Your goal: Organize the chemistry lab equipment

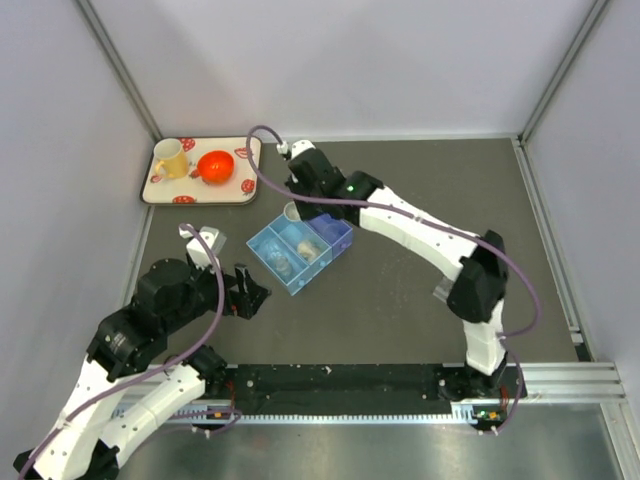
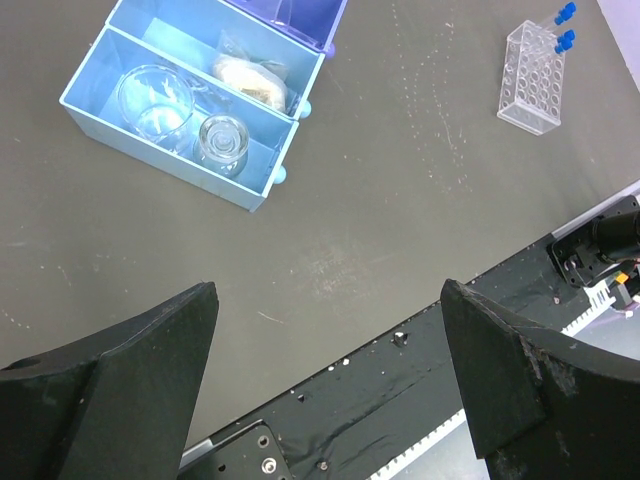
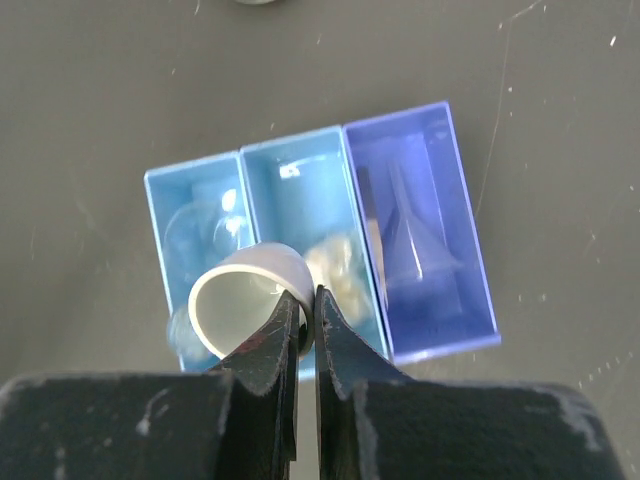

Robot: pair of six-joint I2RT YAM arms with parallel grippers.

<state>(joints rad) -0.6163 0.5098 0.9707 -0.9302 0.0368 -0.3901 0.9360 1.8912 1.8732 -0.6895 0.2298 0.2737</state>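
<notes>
One box of three bins sat below my right arm: two blue, one purple. My left gripper hung near it, spread wide and holding nothing. One rack stood well apart with two tubes in it. One funnel lay in the purple bin. My right gripper pinched the rim of one white cup — above the blue bins.

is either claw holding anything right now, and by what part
The right claw pinches a small round whitish cup by its rim, above the blue compartment box. The left claw is open, holding nothing.
</notes>
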